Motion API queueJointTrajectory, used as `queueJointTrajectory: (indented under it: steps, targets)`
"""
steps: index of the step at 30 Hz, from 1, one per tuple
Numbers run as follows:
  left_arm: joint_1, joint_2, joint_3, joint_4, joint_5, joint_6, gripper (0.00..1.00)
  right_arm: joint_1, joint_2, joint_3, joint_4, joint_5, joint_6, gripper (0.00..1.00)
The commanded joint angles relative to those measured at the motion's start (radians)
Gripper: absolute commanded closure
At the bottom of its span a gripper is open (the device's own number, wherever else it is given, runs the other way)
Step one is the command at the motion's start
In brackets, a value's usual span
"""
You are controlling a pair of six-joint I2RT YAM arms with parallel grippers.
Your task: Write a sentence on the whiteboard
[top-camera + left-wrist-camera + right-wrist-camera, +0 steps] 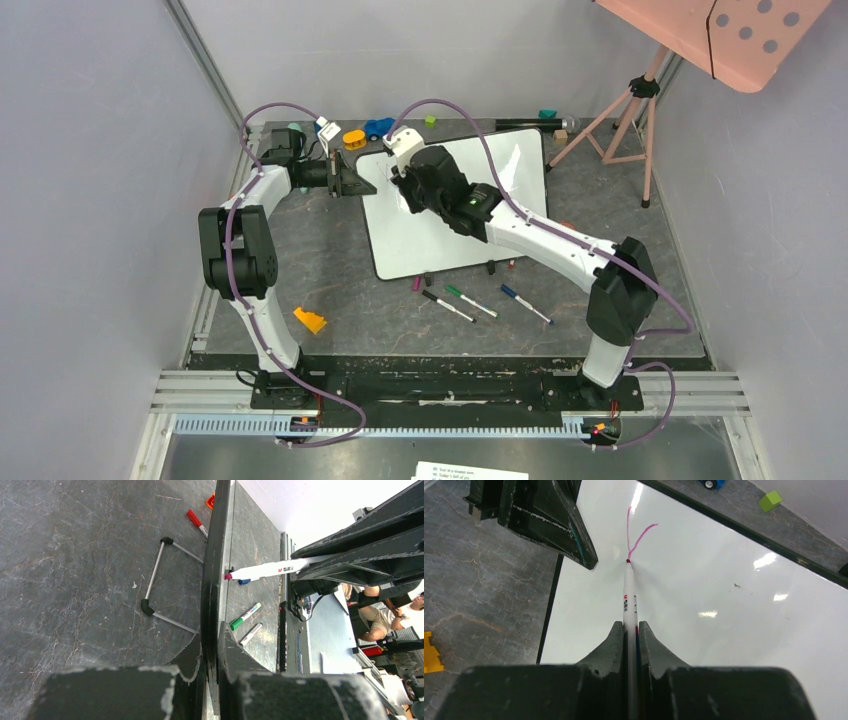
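The whiteboard [440, 245] lies tilted on the dark table. My left gripper [360, 184] is shut on its black frame [215, 580] at the upper left edge, jaws on either side of the rim [218, 630]. My right gripper [629, 627] is shut on a white marker [628, 597], and its pink tip touches the board [724, 605] near the top left corner. Of the sentence, only two thin pink strokes [638, 536] show, meeting at the tip like a V. The left fingers [549, 520] stand just left of the strokes.
Loose markers lie below the board: black [447, 306], green [470, 300], blue [525, 303], plus a pink cap [417, 283]. An orange block [309, 320] sits front left. A toy car [378, 127], green cube [430, 121] and tripod [630, 110] stand behind.
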Motion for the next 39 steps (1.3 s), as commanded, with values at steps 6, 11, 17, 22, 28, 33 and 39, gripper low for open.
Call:
queueJointTrajectory:
  steps: [6,11,17,22,28,33,39]
  targets:
    - [-0.062,0.045,-0.034,-0.028,-0.274,0.185,0.98,-0.005,-0.058,-0.089,-0.015,-0.014,0.009,1.0]
    - [-0.061,0.045,-0.036,-0.028,-0.274,0.186,0.98,-0.005,-0.058,-0.063,-0.021,-0.031,0.006,1.0]
    - [-0.061,0.045,-0.035,-0.028,-0.274,0.185,0.98,-0.005,-0.087,-0.018,-0.01,-0.098,-0.005,1.0]
    - [-0.061,0.045,-0.036,-0.028,-0.273,0.187,0.98,-0.006,-0.127,-0.032,0.023,-0.118,-0.007,1.0]
    - [-0.061,0.044,-0.036,-0.028,-0.274,0.187,0.98,-0.013,-0.137,-0.037,0.02,-0.055,-0.004,1.0]
    - [-0.062,0.044,-0.036,-0.028,-0.274,0.187,0.98,-0.025,-0.117,-0.019,0.001,-0.012,-0.005,1.0]
    - [-0.061,0.045,-0.035,-0.028,-0.274,0.187,0.98,-0.031,-0.09,0.009,-0.015,0.02,-0.008,1.0]
